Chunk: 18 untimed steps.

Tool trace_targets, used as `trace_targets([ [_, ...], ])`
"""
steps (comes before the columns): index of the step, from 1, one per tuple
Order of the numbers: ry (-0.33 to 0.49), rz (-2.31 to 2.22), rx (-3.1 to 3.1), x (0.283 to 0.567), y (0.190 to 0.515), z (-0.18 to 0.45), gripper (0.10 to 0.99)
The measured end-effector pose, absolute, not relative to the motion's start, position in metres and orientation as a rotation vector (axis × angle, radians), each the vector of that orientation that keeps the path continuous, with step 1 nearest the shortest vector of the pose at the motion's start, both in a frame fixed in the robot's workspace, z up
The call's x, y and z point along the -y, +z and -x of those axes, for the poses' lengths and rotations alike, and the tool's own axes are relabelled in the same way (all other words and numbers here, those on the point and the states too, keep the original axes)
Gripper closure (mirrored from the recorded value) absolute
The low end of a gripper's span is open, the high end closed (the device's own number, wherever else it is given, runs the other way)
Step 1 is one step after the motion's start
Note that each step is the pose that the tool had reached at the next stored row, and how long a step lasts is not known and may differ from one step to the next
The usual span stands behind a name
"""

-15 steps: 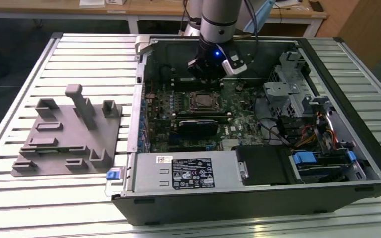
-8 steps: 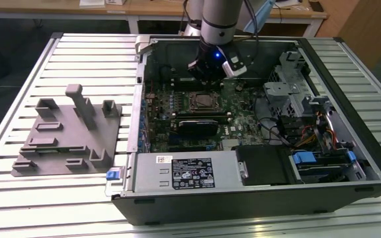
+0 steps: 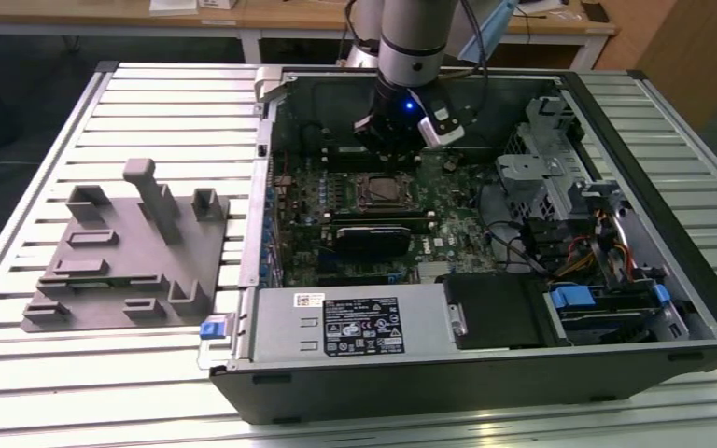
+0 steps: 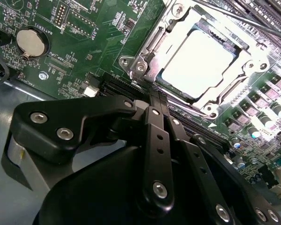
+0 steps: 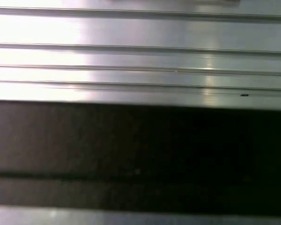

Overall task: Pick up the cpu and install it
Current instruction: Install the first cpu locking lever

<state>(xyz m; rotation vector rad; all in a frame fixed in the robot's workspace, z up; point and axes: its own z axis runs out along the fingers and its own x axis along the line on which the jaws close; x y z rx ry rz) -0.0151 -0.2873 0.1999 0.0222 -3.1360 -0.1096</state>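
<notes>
The cpu (image 4: 199, 61) is a silvery-white square lying flat inside the metal-bordered socket frame (image 4: 145, 56) on the green motherboard. In the exterior view the socket (image 3: 384, 190) sits mid-board inside the open computer case. My gripper (image 4: 155, 96) hangs just behind the socket, towards the case's far wall, a little above the board. Its black fingers (image 4: 154, 126) are drawn together to a narrow tip with nothing between them. In the exterior view the gripper (image 3: 392, 151) hangs below the grey arm with a blue light on its wrist.
A grey plastic tray (image 3: 122, 252) with upright posts lies on the slatted metal table (image 3: 147, 373) at the exterior view's left. Inside the case are a black fan block (image 3: 381, 238), the power supply (image 3: 346, 322) and drive cages (image 3: 583, 215). A coin battery (image 4: 32, 42) sits on the board.
</notes>
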Motion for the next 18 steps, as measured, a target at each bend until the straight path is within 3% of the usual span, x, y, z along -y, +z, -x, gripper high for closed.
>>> trace_targets([
  [18, -0.083, -0.022, 3.137, 0.2871, 0.2012, 0.0136, 0.980],
])
